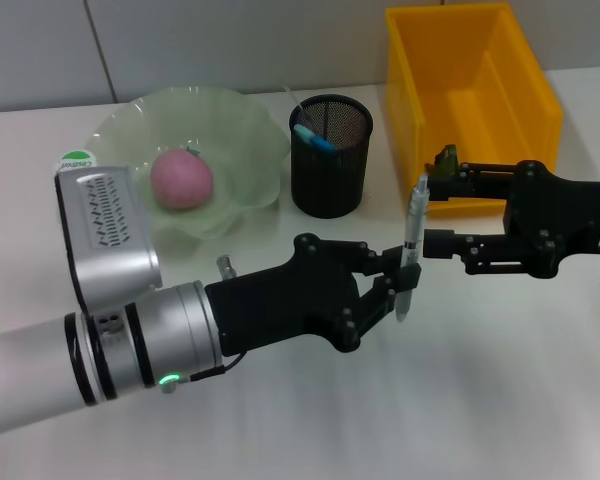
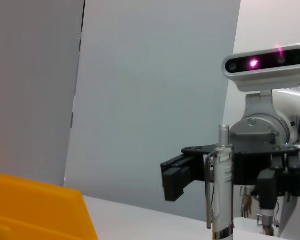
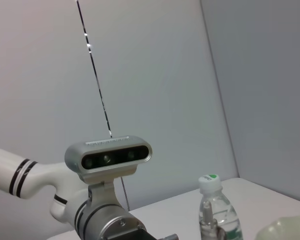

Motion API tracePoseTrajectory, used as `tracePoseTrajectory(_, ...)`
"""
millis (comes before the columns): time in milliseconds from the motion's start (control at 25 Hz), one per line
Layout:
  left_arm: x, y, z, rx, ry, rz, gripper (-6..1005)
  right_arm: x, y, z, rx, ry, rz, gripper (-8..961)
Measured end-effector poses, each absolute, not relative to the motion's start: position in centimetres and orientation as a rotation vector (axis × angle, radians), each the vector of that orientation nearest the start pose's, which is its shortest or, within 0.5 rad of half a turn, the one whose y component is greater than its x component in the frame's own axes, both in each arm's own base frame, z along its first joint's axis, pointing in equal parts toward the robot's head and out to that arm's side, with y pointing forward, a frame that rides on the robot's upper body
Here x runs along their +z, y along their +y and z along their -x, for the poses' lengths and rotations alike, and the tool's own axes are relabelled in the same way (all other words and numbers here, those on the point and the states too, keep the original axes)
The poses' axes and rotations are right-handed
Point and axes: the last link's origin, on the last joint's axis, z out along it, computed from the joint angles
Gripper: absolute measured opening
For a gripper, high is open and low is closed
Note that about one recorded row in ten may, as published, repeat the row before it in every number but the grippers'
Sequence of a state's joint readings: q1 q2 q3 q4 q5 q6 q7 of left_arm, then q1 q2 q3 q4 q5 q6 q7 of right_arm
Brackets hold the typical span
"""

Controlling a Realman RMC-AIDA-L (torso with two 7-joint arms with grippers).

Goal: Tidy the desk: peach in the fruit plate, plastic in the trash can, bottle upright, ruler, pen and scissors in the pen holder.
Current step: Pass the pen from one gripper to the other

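Pen: upright in the air above the middle of the bench, between the two grippers, not yet in the pen holder.
Left gripper: fingers closed around the lower part of the pen.
Right gripper: at the upper part of the pen; its fingers are open, not yet gripping it.
Peach: already in the fruit plate, near the back left of the bench; this part looks done.
Pen holder: near the back edge, beside the plate, with a blue thing inside; ruler and scissors I cannot identify.
Bottle: stands upright in the right wrist view.
Yellow bin: back right corner; plastic not visible.
Left to do: the pen must go into the holder, as I judge.
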State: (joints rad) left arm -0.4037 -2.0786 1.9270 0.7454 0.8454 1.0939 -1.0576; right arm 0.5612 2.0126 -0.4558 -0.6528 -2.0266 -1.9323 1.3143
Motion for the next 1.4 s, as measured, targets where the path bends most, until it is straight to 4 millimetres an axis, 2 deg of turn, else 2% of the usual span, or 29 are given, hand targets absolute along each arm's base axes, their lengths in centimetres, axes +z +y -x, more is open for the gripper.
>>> tracePoseTrajectory(840,-11.4,28.7,17.0,-1.025,-0.325,2.785,222,4.1,31.0,-23.6,1.016,0.333,2.854,705)
tracePoseTrajectory(1240,-11.0,28.8,16.7,-1.070,-0.330,2.776,229,4.3,31.2,-23.5,0.997,0.315,2.844,703)
tracePoseTrajectory(1360,-11.0,28.8,16.8,-1.070,-0.334,2.777,231,4.4,31.3,-23.5,0.998,0.313,2.841,491)
tracePoseTrajectory(1400,-11.1,28.8,16.8,-1.069,-0.335,2.778,232,4.4,31.3,-23.4,0.998,0.311,2.841,483)
